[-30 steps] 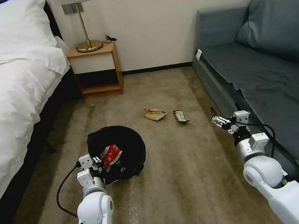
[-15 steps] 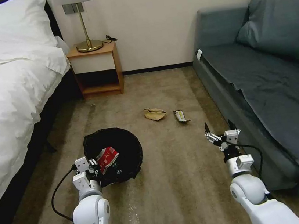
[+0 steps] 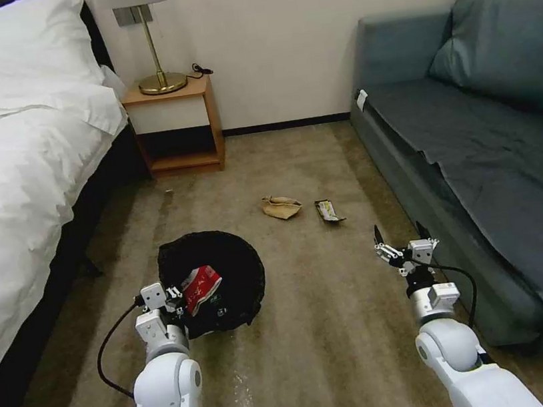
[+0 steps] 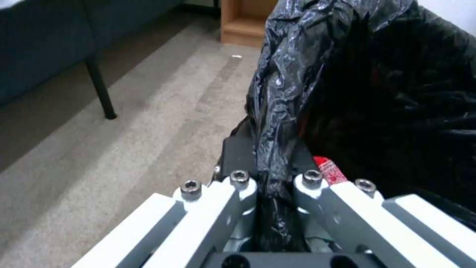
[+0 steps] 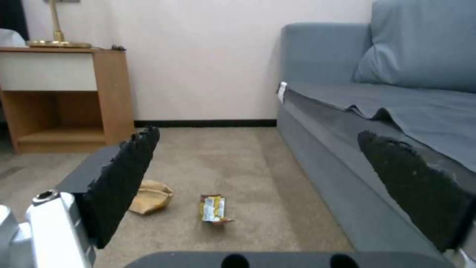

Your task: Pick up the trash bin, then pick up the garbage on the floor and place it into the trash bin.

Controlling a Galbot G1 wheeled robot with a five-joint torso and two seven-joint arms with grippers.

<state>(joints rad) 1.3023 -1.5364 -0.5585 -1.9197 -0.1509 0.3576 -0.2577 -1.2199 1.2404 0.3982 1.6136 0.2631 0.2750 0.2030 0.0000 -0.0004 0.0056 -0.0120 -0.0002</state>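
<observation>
Since the earlier frame, the trash bin (image 3: 215, 280) had barely moved, its bag rim pinched by the left gripper (image 4: 272, 186). Ahead of the spread right gripper (image 3: 398, 241) lay crumpled paper (image 5: 148, 196) and a wrapper (image 5: 213, 208); a level, centred descent was judged best.

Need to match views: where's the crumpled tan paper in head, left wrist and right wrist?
Head view: crumpled tan paper on the carpet mid-room, beyond the trash bin, just left of the yellow wrapper.
Left wrist view: not in it; the left pincer grips the bin's black bag.
Right wrist view: tan paper beside one finger of the open right pincer.
Shared landmark: the wooden nightstand.
</observation>
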